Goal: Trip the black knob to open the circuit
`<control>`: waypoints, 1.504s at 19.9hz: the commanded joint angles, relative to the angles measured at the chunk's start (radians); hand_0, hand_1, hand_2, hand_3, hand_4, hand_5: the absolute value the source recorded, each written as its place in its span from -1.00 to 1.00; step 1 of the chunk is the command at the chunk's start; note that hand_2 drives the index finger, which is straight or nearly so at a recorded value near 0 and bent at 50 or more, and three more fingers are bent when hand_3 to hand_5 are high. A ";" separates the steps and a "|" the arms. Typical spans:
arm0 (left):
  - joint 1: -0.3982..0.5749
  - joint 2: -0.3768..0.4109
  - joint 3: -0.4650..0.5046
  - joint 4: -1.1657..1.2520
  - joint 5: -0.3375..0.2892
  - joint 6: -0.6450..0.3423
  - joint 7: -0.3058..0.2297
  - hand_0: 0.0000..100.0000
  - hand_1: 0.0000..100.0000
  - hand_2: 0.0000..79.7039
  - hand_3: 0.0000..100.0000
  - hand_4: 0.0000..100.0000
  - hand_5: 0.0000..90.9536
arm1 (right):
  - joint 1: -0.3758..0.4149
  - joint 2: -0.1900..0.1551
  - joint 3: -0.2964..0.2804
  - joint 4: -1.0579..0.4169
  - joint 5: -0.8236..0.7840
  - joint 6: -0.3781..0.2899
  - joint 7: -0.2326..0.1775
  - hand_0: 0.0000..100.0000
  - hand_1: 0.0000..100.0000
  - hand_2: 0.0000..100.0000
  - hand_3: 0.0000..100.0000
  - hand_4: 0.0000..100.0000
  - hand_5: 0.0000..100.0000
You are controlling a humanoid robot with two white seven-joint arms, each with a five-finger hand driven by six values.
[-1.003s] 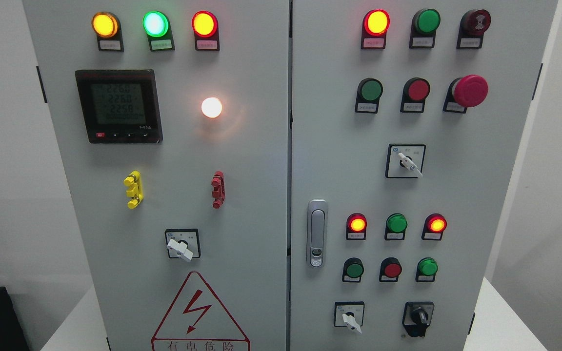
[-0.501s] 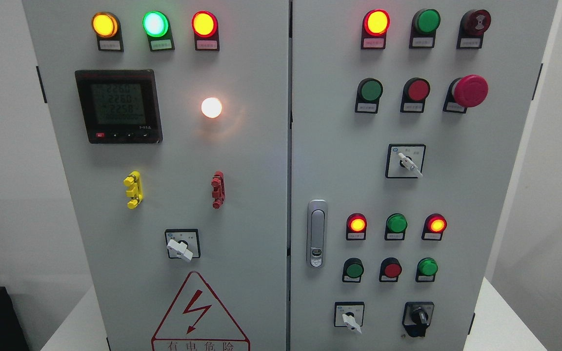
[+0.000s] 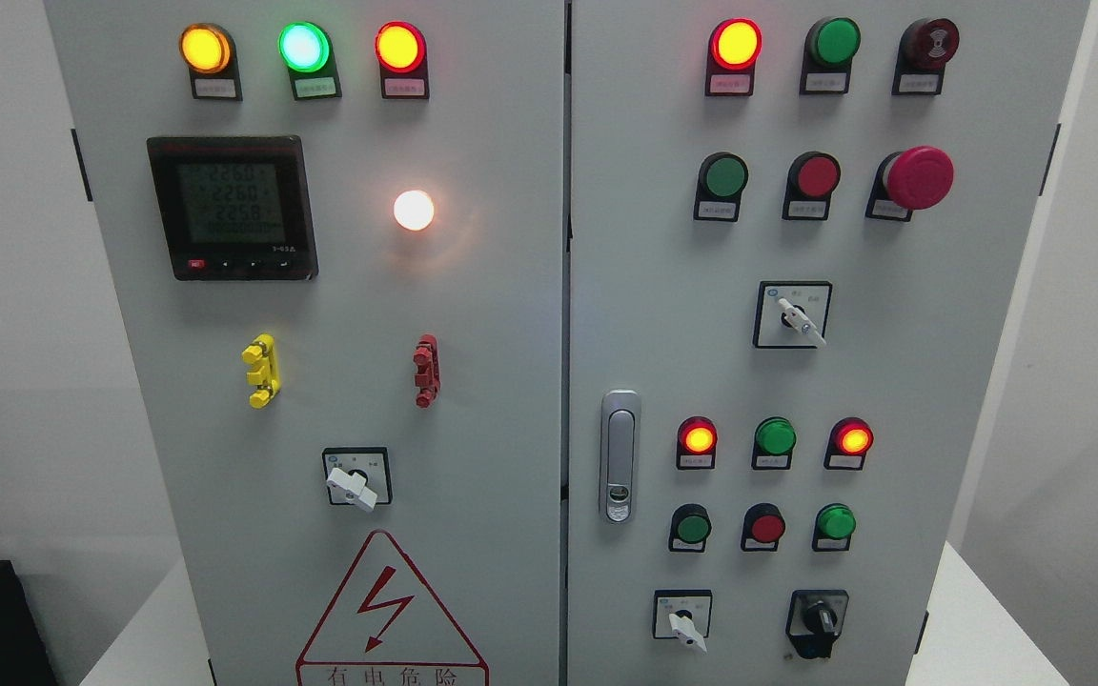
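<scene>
A: Your hands? Neither shows, so I cannot tell their state.

B: And the small black rotary knob [image 3: 818, 621]?

A: Low on the grey metal cabinet's right door [image 3: 940, 381], beside a white selector switch [image 3: 685, 624]. Unchanged over 1 second; reach not begun.

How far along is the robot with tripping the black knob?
Nothing looks done yet. The black knob at the lower right of the cabinet is untouched, and no hand is in view, so nothing is in hand. Several red lamps glow. Reaching in, gripping and turning the knob are all left.
</scene>
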 commanded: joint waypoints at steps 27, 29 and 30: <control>-0.002 -0.001 0.001 0.001 0.002 0.001 0.000 -0.76 -0.22 -1.00 -1.00 -1.00 -1.00 | -0.004 -0.023 -0.005 -0.364 -0.005 -0.357 -0.162 0.30 0.66 -1.00 0.91 0.65 0.36; 0.000 -0.001 0.001 0.001 0.002 0.001 0.000 -0.76 -0.22 -1.00 -1.00 -1.00 -1.00 | -0.003 -0.020 -0.004 -0.401 -0.007 -0.372 -0.162 0.43 0.73 -1.00 0.95 0.69 0.40; 0.000 -0.001 0.001 0.001 0.002 0.001 0.000 -0.76 -0.22 -1.00 -1.00 -1.00 -1.00 | 0.002 -0.020 -0.001 -0.430 -0.007 -0.374 -0.162 0.47 0.74 -1.00 0.97 0.69 0.42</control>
